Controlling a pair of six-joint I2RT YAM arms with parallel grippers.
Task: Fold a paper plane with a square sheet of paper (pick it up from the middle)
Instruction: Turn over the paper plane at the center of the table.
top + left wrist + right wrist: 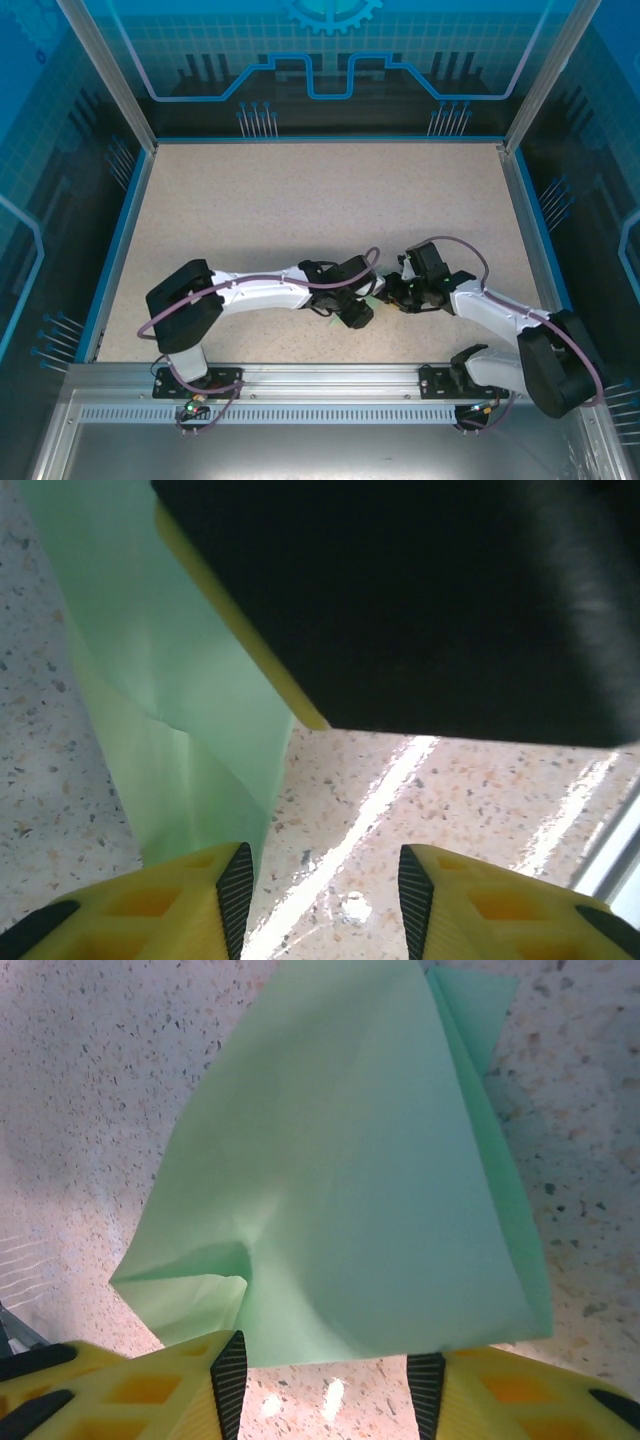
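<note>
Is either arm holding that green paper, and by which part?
Nothing seems held. The left gripper and right gripper stand open; the green paper lies ahead of the right one's jaws, unpinched.

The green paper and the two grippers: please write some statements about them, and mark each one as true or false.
1. The sheet of paper is pale green. True.
2. The paper lies flat as an unfolded square. False: it is folded, with overlapping layers and a crease.
3. The left gripper has its jaws apart, and the table shows between them. True.
4. The table is plain blue. False: it is a speckled beige surface.
5. The left gripper and the right gripper work at opposite ends of the table. False: in the top view they meet close together, towards the near edge.
</note>
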